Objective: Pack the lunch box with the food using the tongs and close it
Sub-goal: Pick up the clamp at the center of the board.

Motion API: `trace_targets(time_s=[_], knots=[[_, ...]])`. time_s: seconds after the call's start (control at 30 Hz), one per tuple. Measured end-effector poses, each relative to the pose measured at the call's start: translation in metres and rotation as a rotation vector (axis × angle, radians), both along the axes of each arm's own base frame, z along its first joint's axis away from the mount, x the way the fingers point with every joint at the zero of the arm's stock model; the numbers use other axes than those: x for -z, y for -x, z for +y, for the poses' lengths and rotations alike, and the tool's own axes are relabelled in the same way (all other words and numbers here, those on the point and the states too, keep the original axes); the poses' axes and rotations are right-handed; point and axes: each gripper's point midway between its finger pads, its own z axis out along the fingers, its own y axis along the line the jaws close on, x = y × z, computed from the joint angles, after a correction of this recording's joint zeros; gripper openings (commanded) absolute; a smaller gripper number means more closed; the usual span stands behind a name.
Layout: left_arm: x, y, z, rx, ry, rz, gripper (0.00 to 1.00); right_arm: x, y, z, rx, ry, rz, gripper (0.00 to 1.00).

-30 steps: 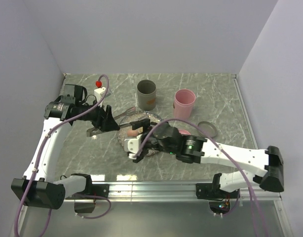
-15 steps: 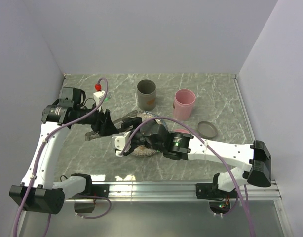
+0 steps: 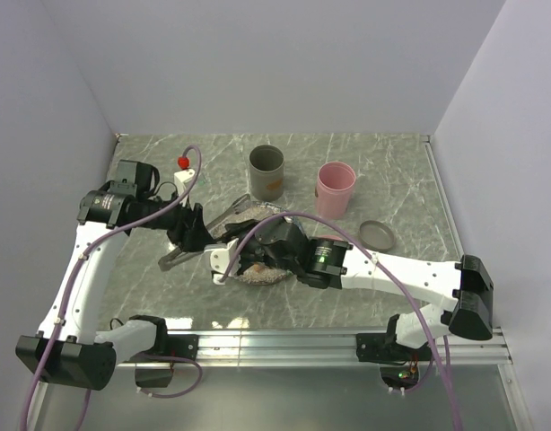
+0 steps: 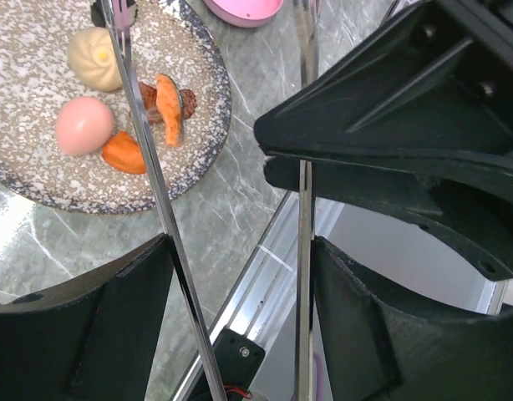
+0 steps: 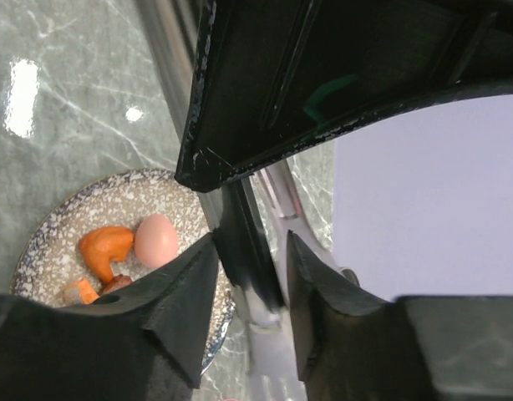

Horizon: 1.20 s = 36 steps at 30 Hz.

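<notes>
Plate (image 4: 22, 83) speckled gry/wht; egg (image 4: 83, 125) pink; ball (image 4: 96, 57) beige; chunks (image 4: 125, 153) orange; tongs (image 4: 152, 180) silver; table (image 4: 231, 200) grey marble

Grey-green marbled table (image 3: 410, 180) boxed by plain pale lilac walls (image 3: 258, 63).

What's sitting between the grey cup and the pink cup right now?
Nothing. The top view shows only bare marbled tabletop between the grey cup and the pink cup.

You are looking at: tongs (image 4: 151, 167), bare metal, polished bright along both arms; plate (image 4: 208, 125), speckled grey-white, glazed look; bench (image 4: 240, 209), grey marbled top, glossy, throwing glare; pink egg (image 4: 83, 125), smooth, matt; beige ball (image 4: 95, 58), smooth, dull; orange chunks (image 4: 124, 153), faintly shiny
</notes>
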Motion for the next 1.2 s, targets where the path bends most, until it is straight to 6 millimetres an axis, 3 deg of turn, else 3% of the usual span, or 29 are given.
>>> trace_targets(time_s=[0.23,0.7,0.77,0.83,0.93,1.1,1.2], knots=[[0.001,0.001,-0.001,0.017,-0.005,-0.006,0.70,0.007,0.002,-0.001,-0.019,0.040,0.021,0.35],[0.007,0.002,0.001,0.043,-0.047,-0.038,0.70,0.008,0.002,0.001,-0.045,0.087,0.062,0.35],[0.007,0.002,0.002,0.046,-0.053,-0.041,0.69,0.009,0.003,0.001,-0.046,0.089,0.065,0.41],[0.009,0.002,0.003,0.043,-0.063,-0.039,0.68,0.009,0.001,0.000,-0.036,0.090,0.063,0.59],[0.011,0.001,0.005,0.032,-0.075,-0.036,0.66,0.005,-0.005,-0.002,-0.007,0.082,0.052,0.76],[0.011,-0.005,0.005,0.000,-0.079,-0.030,0.65,-0.007,-0.011,-0.011,0.041,0.058,0.028,0.85],[0.014,-0.010,0.006,-0.012,-0.087,-0.028,0.66,-0.024,-0.009,-0.029,0.076,0.017,0.021,0.88]])
